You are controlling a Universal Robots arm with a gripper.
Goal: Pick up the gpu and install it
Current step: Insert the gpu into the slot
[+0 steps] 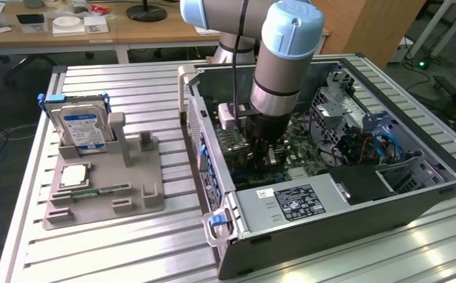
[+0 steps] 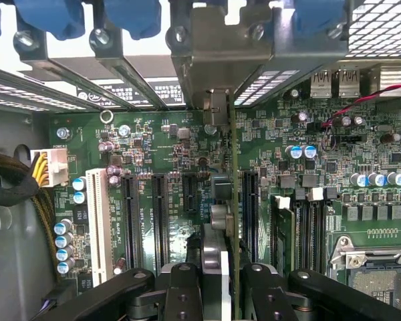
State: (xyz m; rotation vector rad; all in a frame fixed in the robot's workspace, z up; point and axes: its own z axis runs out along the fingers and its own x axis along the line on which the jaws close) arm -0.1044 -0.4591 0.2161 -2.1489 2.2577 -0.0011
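Closest to us in the wrist view, our claw (image 2: pixel 220 281) is partly closed, its two black fingers (image 2: pixel 180 284) pinching the graphics card (image 2: pixel 232 200) edge-on between them. We hold it by its top edge so that the bottom edge hangs free toward the board. The card runs away from the fingers as a thin green line, with its silver end bracket (image 2: pixel 217 60) at the far end, up against the row of rear slot openings in the case.

Just beyond the fingers lies the green motherboard (image 2: pixel 160 147). The card stands upright over the long black slots (image 2: pixel 249 200), in line with one of them; we cannot tell whether its edge is already seated or just above. A white slot (image 2: pixel 99 227) sits off to one side, and a memory stick (image 2: pixel 285 231) stands in its own socket on the other.

In the exterior view, the arm (image 1: pixel 287 65) reaches straight down into the open computer case (image 1: pixel 330 230), which lies on its side so the board faces up. The claw is deep inside it, over the board.

Farther off, at the exterior view's left, a grey parts holder (image 1: pixel 102 183) on the table keeps a hard drive (image 1: pixel 82 127) upright.
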